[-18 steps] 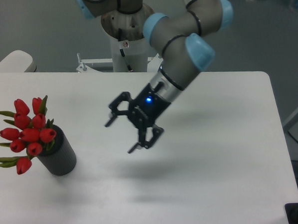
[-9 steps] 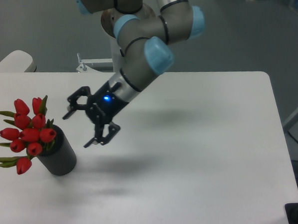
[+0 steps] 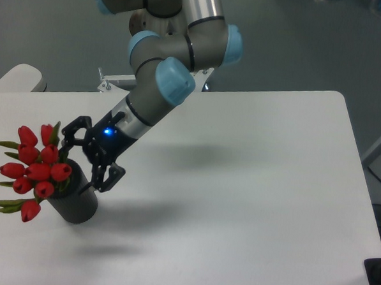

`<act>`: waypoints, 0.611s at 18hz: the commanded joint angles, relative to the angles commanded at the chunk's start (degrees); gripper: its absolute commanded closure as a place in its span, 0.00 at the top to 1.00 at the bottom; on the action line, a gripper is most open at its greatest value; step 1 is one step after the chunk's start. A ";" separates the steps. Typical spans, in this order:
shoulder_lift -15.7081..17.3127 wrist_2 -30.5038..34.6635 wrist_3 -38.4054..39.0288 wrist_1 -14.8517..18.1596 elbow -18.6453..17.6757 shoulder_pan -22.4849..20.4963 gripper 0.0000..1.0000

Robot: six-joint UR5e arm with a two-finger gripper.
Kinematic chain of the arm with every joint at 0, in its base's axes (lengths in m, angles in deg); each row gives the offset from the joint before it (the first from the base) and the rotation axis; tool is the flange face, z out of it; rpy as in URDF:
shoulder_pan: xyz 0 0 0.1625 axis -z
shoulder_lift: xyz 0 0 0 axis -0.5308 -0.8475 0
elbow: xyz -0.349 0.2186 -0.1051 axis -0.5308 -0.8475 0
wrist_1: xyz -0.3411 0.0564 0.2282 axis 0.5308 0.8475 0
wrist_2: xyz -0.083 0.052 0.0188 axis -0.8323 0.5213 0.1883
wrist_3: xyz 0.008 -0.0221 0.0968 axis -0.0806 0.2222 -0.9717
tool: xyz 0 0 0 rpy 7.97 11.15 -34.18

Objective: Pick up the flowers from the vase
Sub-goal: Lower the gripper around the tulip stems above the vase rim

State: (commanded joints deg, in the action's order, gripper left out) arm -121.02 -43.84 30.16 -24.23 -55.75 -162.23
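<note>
The flowers (image 3: 36, 169), a bunch of red tulip buds with green leaves, stand in the vase (image 3: 75, 200), a short dark grey cylinder at the left of the white table. My gripper (image 3: 73, 164) is open and hangs just right of the buds, right at the vase's upper right rim. One finger (image 3: 71, 131) reaches past the top of the bunch, the other finger (image 3: 105, 179) sits by the vase's right side. Nothing is held between them, and whether they touch the flowers I cannot tell.
The white table (image 3: 252, 184) stretches to the right of the vase. The arm's base (image 3: 160, 58) stands behind the far table edge. A pale rounded object (image 3: 18, 79) lies at the far left corner, and a black item (image 3: 378, 275) sits off the table's right front.
The gripper has swept left across the table, from the middle to right beside the flowers and vase, staying open. The flowers and vase have not moved.
</note>
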 joint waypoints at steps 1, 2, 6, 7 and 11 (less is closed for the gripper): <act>0.00 0.00 0.00 0.00 0.09 0.18 1.00; 0.00 0.00 0.00 0.00 0.00 0.18 1.00; 0.00 -0.09 0.00 0.00 -0.26 0.27 0.99; 0.00 -0.09 0.00 0.00 -0.18 0.79 0.97; 0.00 -0.09 -0.18 -0.09 -0.09 0.97 0.68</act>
State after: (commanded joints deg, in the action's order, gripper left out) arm -121.02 -43.93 29.98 -24.32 -55.84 -161.26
